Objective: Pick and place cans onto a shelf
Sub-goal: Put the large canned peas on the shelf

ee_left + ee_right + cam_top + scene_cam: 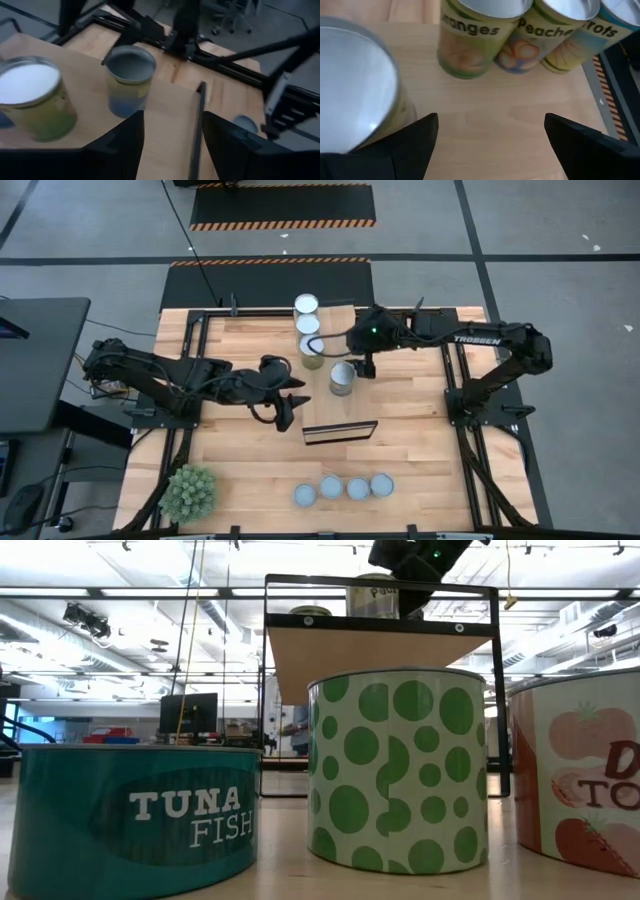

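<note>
The shelf (pixel 335 402) is a long light-wood board raised on a thin black frame, running from the table's far edge toward the middle, with its open end toward the near side. Three cans (pixel 308 324) stand in a row on its far end, and another can (pixel 342 377) stands alone nearer the middle. Several more cans (pixel 344 488) stand on the table near its near edge. My right gripper (pixel 366 367) is open just right of the lone can (pixel 350 90), with nothing between its fingers (pixel 490 145). My left gripper (pixel 297 408) is open and empty at the shelf's left side (pixel 172 150).
A spiky green plant ball (pixel 190 492) sits at the near left corner. In the low view, a tuna can (pixel 130 820), a green-dotted can (pixel 395 770) and a tomato can (pixel 585 780) stand in front of the shelf (pixel 380 645). Black frame rails (pixel 455 380) line the table's sides.
</note>
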Controlling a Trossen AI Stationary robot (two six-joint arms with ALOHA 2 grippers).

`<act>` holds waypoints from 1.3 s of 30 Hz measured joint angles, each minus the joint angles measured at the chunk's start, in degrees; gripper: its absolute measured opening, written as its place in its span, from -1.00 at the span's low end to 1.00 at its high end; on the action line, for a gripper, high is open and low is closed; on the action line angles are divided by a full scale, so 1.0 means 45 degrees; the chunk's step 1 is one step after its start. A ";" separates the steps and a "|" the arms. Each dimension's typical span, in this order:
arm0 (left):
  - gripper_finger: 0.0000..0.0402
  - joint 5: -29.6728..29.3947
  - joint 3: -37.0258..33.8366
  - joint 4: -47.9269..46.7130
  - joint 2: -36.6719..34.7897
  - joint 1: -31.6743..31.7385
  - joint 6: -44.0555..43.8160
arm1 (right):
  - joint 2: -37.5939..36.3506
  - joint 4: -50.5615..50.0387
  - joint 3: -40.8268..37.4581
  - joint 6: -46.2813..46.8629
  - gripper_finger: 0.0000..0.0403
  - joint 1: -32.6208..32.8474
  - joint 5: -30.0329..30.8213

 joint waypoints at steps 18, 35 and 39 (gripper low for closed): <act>0.01 -0.0168 -0.0005 -0.0802 0.0228 0.0078 -0.0003 | -0.1151 -0.3206 0.0039 0.1477 0.85 -0.0263 -0.2932; 0.01 -0.0168 -0.0005 -0.0869 0.0228 0.0083 -0.0008 | -0.0154 -0.0050 -0.0325 0.1741 0.85 -0.0207 -0.2698; 0.01 -0.0168 0.0000 -0.0874 0.0228 0.0083 -0.0017 | 0.0000 0.0500 -0.0325 0.2132 0.85 -0.0211 -0.2645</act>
